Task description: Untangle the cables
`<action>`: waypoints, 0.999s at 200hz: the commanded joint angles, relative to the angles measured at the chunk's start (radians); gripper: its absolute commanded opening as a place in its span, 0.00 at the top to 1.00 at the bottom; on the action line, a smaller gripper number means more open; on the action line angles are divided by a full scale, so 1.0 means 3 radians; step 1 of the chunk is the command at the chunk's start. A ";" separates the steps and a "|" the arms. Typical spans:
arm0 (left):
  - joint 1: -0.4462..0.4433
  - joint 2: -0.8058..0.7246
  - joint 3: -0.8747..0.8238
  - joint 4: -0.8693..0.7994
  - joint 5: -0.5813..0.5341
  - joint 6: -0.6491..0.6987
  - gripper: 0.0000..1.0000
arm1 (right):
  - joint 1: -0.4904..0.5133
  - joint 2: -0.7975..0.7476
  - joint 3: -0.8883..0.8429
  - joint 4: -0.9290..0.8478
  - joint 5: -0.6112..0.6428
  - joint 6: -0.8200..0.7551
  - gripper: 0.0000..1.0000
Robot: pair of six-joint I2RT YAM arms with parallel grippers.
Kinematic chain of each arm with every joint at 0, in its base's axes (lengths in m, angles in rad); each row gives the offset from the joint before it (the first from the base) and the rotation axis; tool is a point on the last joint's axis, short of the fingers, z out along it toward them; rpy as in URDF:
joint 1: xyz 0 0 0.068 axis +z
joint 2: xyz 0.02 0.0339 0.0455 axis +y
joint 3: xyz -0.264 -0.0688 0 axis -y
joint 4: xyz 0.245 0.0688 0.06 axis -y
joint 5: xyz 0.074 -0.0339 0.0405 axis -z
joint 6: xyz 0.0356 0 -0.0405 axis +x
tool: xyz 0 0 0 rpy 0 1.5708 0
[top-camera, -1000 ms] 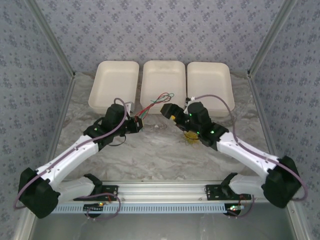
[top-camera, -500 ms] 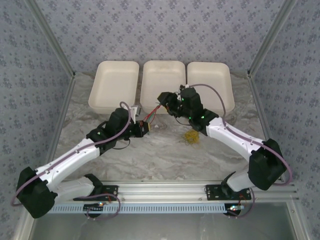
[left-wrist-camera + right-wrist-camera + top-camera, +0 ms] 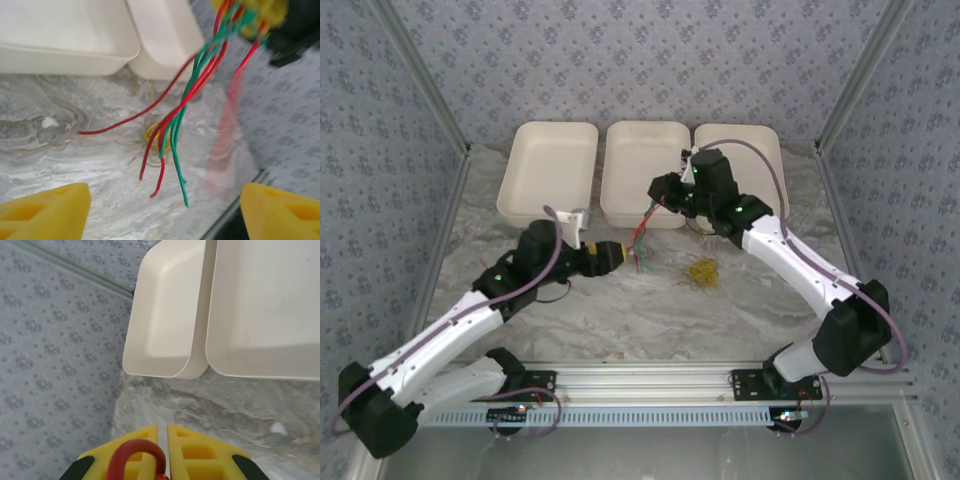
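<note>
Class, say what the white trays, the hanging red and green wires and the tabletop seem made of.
The white trays: probably foam or thin moulded plastic, matte, soft rounded rims. The red and green wires: likely plastic-coated, smooth, bending freely. The tabletop: marble-patterned, grey veining; stone or printed sheet, unclear.

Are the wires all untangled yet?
Not yet. Done: the yellow cables lie apart on the table. In hand: the right gripper pinches the red and green cables, hanging in one bunch beside the open left gripper. Left: separating red from green.
</note>
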 commanded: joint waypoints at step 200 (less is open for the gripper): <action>-0.0519 0.1523 0.0943 0.0580 -0.0481 0.1210 1.00 | -0.0478 -0.0025 0.0184 0.0195 -0.1596 -0.0377 1.00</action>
